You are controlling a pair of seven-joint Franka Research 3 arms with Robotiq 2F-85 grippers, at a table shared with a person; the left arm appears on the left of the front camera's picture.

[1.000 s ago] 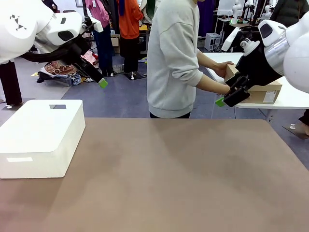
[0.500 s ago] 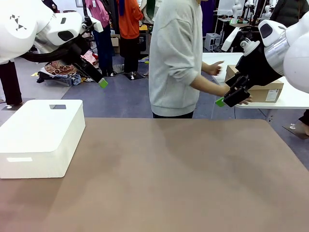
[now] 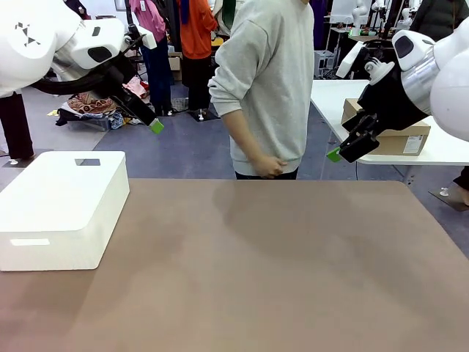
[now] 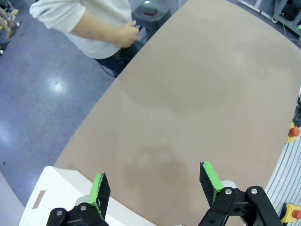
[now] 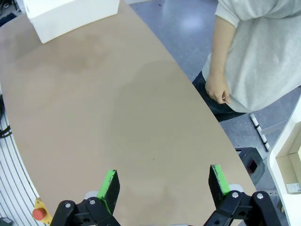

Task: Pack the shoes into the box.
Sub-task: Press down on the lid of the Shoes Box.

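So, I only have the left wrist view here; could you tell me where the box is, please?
Observer: The box sits on a white side table beyond the brown table's far right corner, partly behind the right arm.
Operator: Thank you. Is the right gripper holding anything?
Observer: No, the right gripper is open and holds nothing, raised above the brown table.
Operator: And what does the bin look like from the front?
Observer: The bin stands at the table's left side, and it is white and open at the top with a small dark handle hole in its far wall.
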